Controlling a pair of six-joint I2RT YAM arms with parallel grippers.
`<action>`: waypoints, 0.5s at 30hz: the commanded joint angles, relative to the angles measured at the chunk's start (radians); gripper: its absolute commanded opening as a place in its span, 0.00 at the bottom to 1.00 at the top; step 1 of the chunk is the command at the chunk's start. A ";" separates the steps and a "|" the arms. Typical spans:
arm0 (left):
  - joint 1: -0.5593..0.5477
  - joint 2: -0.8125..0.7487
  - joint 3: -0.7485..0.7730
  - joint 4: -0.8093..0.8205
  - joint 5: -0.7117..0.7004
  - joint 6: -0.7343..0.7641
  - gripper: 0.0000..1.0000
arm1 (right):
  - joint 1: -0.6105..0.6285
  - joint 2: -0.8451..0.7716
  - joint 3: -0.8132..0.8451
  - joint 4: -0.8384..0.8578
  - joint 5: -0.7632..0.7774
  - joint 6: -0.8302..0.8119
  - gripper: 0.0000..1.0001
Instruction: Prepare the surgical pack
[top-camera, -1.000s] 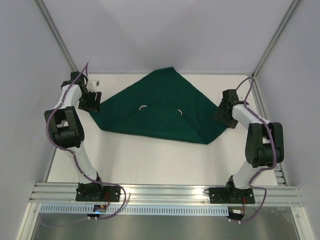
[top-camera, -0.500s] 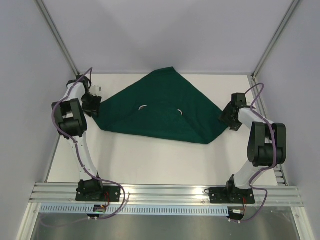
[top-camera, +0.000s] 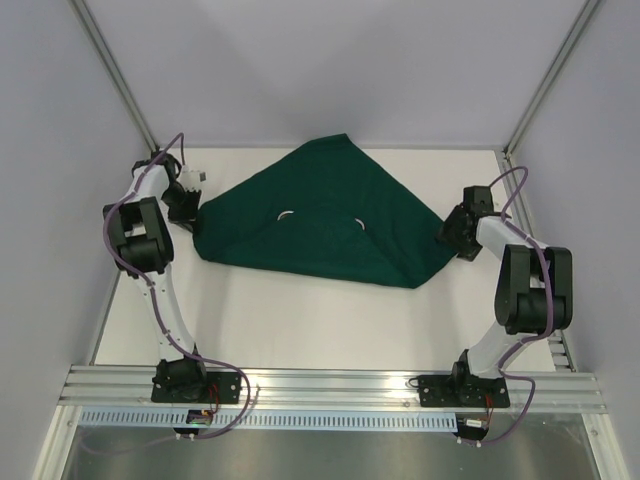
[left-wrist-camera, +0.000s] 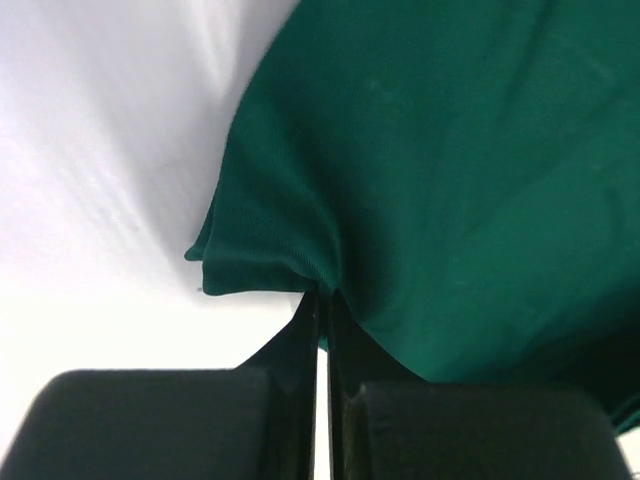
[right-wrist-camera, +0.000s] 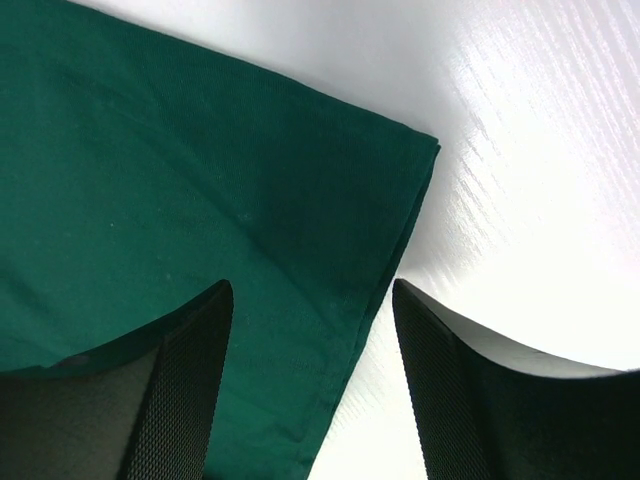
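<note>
The surgical pack shows as a dark green cloth (top-camera: 320, 215) folded into a broad triangle on the white table. Two small shiny curved bits (top-camera: 285, 213) peek out of its top fold. My left gripper (top-camera: 192, 216) is at the cloth's left corner. In the left wrist view it (left-wrist-camera: 323, 300) is shut on a pinched bunch of the green cloth (left-wrist-camera: 450, 180). My right gripper (top-camera: 447, 233) is at the right corner. It (right-wrist-camera: 312, 295) stands open, its fingers either side of the folded cloth edge (right-wrist-camera: 390, 240). Whatever lies under the cloth is hidden.
White table (top-camera: 300, 310) with grey enclosure walls close on the left, right and back. Metal corner posts (top-camera: 120, 85) rise at the back. An aluminium rail (top-camera: 330, 385) carrying both arm bases runs along the near edge.
My left gripper has shut on the cloth's left corner, which has bunched up slightly. The right arm swung outward and now sits at the right corner, jaws still wide.
</note>
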 joint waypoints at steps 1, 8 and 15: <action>-0.006 -0.119 -0.053 0.056 0.118 -0.004 0.00 | 0.000 -0.057 -0.009 0.016 -0.005 -0.002 0.67; -0.029 -0.292 -0.079 0.058 0.179 0.001 0.00 | 0.040 -0.140 -0.009 0.002 0.007 -0.021 0.66; -0.128 -0.378 -0.064 -0.006 0.221 0.027 0.00 | 0.181 -0.176 0.027 -0.034 0.009 -0.041 0.65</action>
